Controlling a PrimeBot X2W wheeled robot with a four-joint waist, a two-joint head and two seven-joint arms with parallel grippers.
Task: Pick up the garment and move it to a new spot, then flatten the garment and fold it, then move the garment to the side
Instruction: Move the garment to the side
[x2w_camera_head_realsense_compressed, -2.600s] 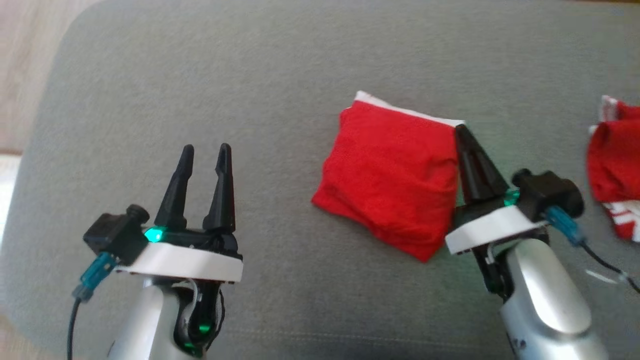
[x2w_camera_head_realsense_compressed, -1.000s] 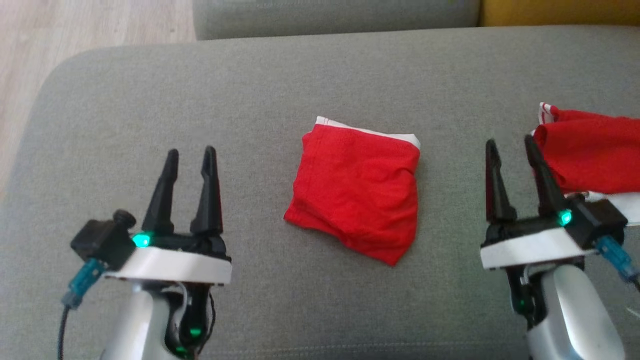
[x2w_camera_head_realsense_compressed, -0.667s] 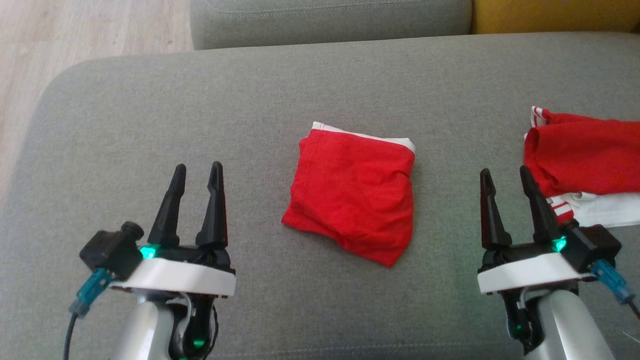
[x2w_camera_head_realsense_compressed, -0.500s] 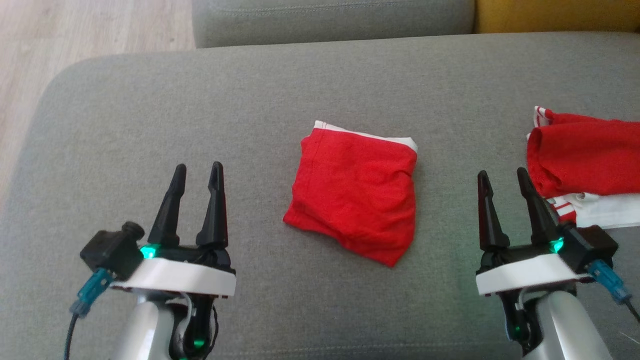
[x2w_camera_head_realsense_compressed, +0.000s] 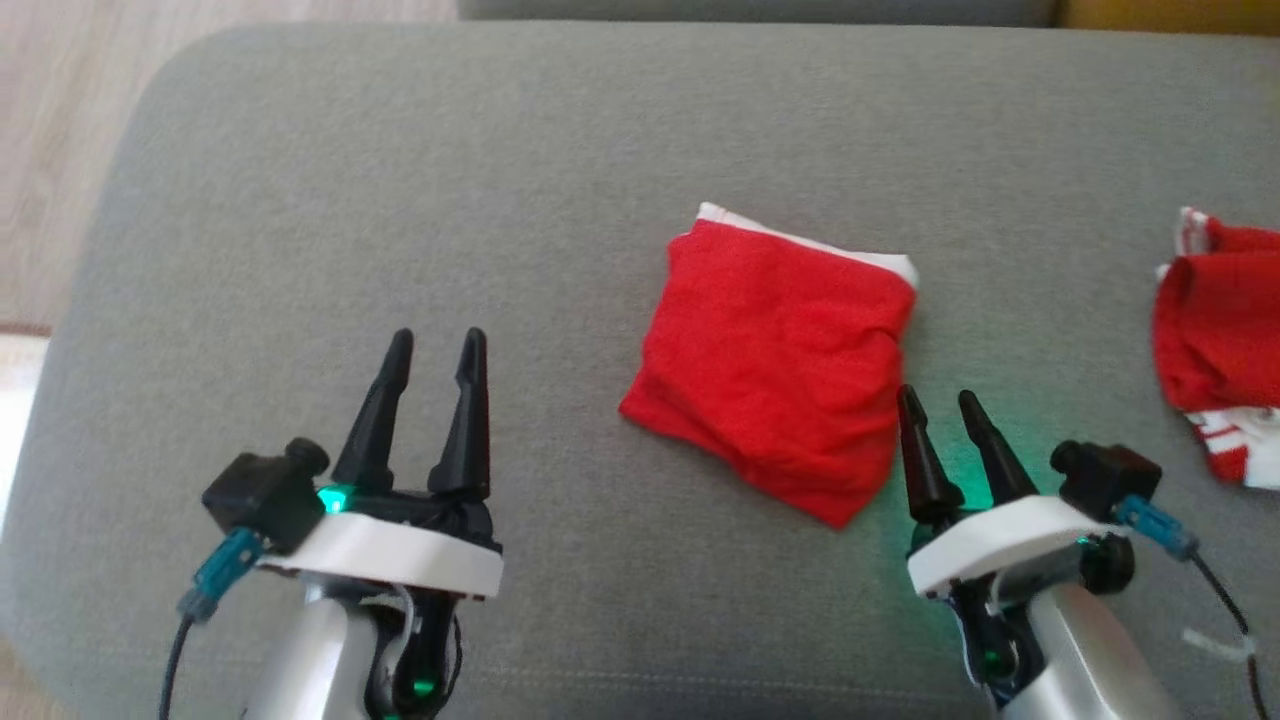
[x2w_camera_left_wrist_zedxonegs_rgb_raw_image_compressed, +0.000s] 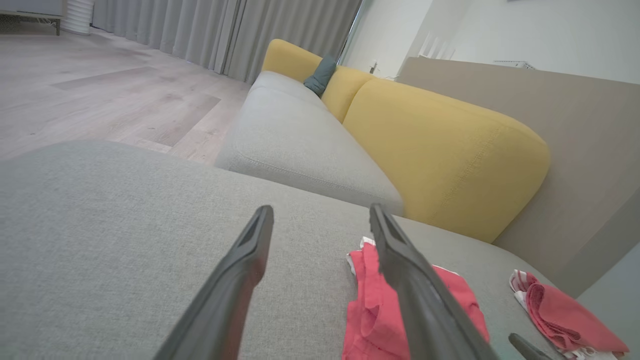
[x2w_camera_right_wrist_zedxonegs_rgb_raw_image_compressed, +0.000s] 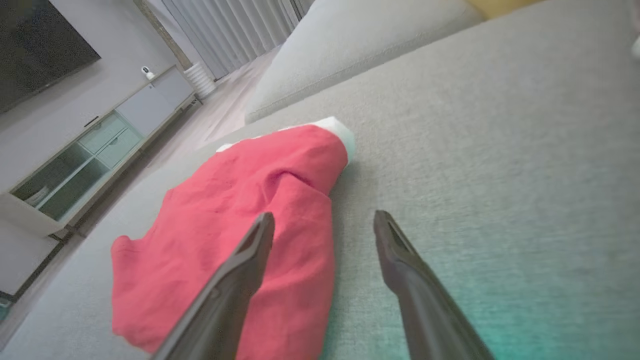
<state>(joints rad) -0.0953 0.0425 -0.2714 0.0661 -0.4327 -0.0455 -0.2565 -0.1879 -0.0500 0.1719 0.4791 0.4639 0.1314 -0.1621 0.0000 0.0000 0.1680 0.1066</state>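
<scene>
- My left fingers (x2w_camera_head_realsense_compressed: 462, 420) stand apart, empty, over the grey cushion (x2w_camera_head_realsense_compressed: 500, 150).
- My right fingers (x2w_camera_head_realsense_compressed: 922, 465) are parted, empty, just beside the folded red garment (x2w_camera_head_realsense_compressed: 775, 365) lying mid-cushion.

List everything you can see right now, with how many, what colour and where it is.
folded garment: one, red with a white band, middle of the cushion
second garment: one, red with white stripes, further right on the cushion
cushion: one, grey, under both garments
sofa seat: one, grey, beyond the cushion
backrests: two, yellow, behind the sofa seat
floor: pale wood, left of the cushion
cabinet: one, grey, against the far wall
left gripper: one, dark, open, over bare cushion
right gripper: one, dark, open, beside the folded garment's right edge
</scene>
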